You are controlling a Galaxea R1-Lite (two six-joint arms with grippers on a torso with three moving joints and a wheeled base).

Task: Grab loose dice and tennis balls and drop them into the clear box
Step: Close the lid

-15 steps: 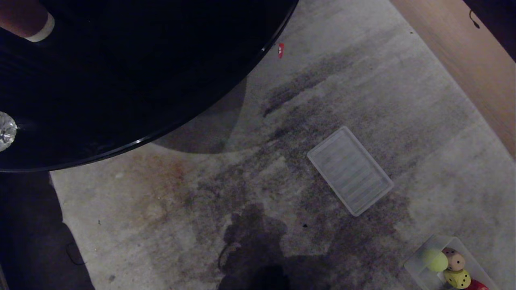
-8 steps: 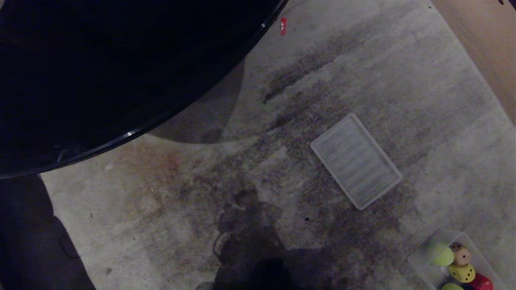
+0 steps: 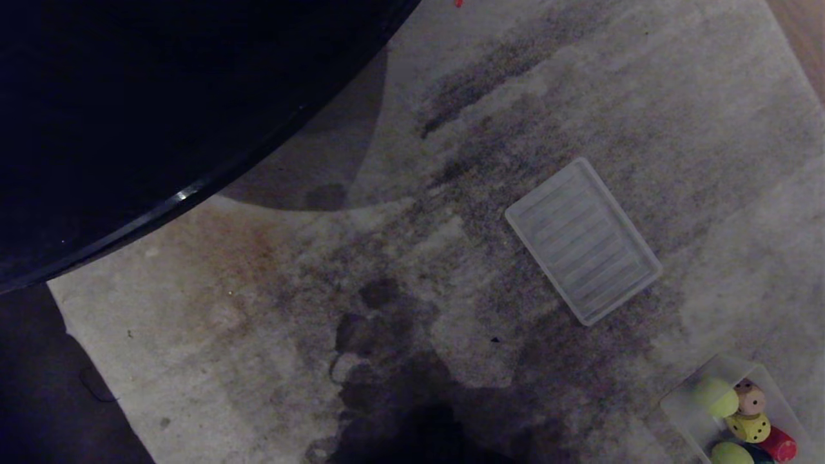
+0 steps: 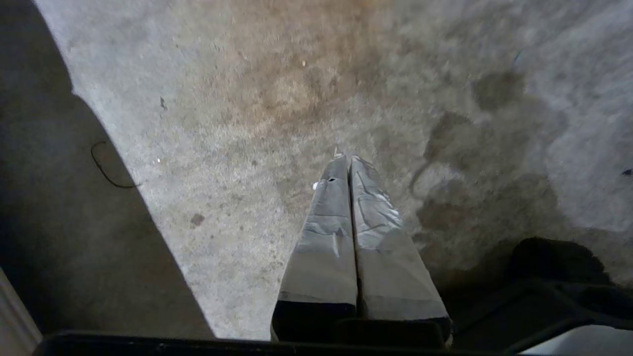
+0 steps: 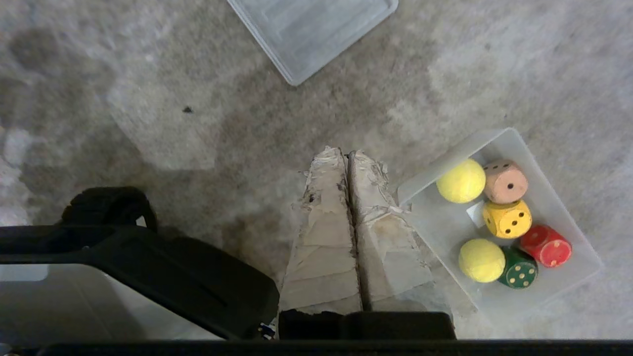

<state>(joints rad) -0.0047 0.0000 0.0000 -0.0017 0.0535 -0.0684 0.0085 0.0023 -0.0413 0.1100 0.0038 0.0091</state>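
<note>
The carpet [image 3: 271, 335] is matt, rough, short-piled cloth, blotched with dark and rusty stains. On it the lid [image 3: 583, 240] is clear, ribbed, smooth plastic. The box [image 5: 554, 287], near the lid, is translucent smooth plastic. In the box the balls [image 5: 461, 181] look fuzzy and felted, while the dice [image 5: 507, 219] are smooth and painted, with rounded corners. Beyond the lid the table [image 3: 180, 194] has a glossy black rim. Both grippers [image 5: 347, 154] wear wrinkled, frayed, matt tape.

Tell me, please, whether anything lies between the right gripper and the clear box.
Nothing visible does. The shut right gripper hangs beside the clear box, only bare carpet between them; the lid lies well off.
</note>
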